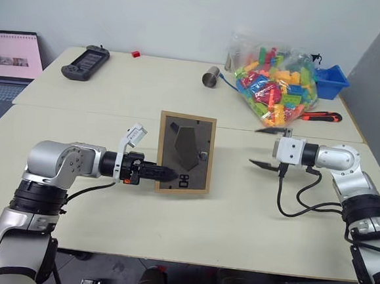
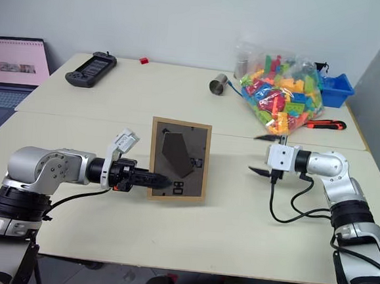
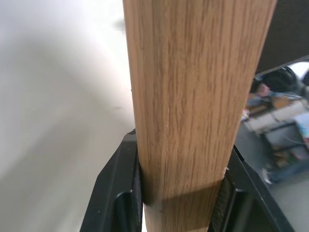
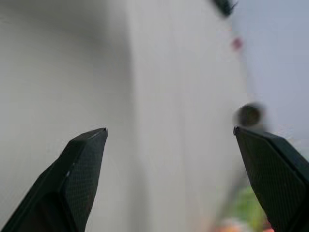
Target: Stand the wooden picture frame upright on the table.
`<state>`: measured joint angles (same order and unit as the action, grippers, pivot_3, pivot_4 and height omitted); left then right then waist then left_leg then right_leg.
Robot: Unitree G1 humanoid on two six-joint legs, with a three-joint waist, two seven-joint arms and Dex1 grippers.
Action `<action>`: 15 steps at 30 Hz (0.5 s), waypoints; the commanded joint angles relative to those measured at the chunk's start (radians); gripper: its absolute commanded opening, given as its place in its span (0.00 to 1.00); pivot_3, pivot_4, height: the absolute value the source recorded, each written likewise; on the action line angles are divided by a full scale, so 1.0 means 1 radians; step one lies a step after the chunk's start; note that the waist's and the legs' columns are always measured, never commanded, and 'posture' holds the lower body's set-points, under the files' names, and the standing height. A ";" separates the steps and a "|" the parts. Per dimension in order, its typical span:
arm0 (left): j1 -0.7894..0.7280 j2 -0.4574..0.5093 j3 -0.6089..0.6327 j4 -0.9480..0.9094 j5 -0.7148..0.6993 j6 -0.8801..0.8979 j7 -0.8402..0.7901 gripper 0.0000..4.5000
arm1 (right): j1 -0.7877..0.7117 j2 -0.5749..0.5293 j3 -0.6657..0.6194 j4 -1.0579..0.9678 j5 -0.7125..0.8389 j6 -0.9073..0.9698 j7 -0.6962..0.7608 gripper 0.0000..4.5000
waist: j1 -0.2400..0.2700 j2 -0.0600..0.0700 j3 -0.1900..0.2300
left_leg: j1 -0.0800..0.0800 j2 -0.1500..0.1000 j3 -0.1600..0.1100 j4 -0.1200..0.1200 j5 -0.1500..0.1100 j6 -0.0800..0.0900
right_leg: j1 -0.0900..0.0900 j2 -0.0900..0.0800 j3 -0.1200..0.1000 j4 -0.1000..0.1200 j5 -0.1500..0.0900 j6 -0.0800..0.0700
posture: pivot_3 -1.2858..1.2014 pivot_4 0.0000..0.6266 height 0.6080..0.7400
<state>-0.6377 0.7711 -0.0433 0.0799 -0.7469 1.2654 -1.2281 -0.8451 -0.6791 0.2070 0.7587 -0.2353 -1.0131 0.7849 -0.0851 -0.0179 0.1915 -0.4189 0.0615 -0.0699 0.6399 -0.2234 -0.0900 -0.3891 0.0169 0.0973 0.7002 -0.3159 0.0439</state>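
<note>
The wooden picture frame [image 1: 185, 153] is upright near the middle of the table [image 1: 106, 208], its dark grey back and easel stand turned towards me. Its lower edge is held up off the tabletop. My left gripper [image 1: 164, 173] comes in level from the left and is shut on the frame's lower left edge. In the left wrist view the light-wood edge [image 3: 193, 96] is clamped between the black fingers [image 3: 120, 203]. My right gripper [image 1: 255, 146] hovers to the right of the frame and apart from it, open wide with nothing between its fingertips [image 4: 91, 145].
A bag of coloured bricks [image 1: 280, 83], a blue bin [image 1: 330, 80] and a red-and-black cutter [image 1: 321, 117] lie at the back right. A metal cup [image 1: 211, 77], a small red block [image 1: 135, 54] and a game controller [image 1: 85, 63] sit at the back. A laptop [image 1: 8, 68] stands far left.
</note>
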 commanded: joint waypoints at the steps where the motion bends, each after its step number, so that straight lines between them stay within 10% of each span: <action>1: -0.041 0.006 0.064 -0.034 -0.091 0.111 0.010 0.29 | -0.068 0.024 -0.038 0.080 -0.233 -0.351 -0.250 0.98 | -0.004 0.000 0.000 | 0.001 0.000 0.000 0.000 0.000 0.000 | 0.000 0.000 0.000 0.000 0.000 0.000 | 0.52 0.24 1.00; 8: -0.072 -0.048 0.155 -0.008 -0.201 0.333 0.096 0.29 | -0.101 0.075 -0.085 0.019 -0.678 -0.484 -0.683 0.98 | -0.001 0.000 0.000 | 0.001 -0.001 -0.001 0.001 0.002 -0.004 | 0.001 -0.001 0.000 0.003 0.000 0.000 | 0.52 0.24 1.00; 15: -0.021 -0.041 0.140 -0.043 -0.365 0.349 0.198 0.29 | -0.214 0.079 0.153 -0.015 -1.067 -0.269 -1.264 0.98 | -0.003 0.000 0.000 | 0.003 -0.002 -0.002 0.001 0.005 -0.009 | -0.001 -0.001 0.001 0.011 -0.002 -0.004 | 0.52 0.24 1.00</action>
<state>-0.6638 0.7191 0.0756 0.0764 -1.0372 1.6104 -1.0519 -1.0122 -0.5938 0.3016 0.7663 -1.2227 -1.3417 -0.3116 -0.0879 -0.0180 0.1915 -0.4150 0.0597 -0.0723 0.6412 -0.2184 -0.0987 -0.3901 0.0161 0.0979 0.7128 -0.3189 0.0387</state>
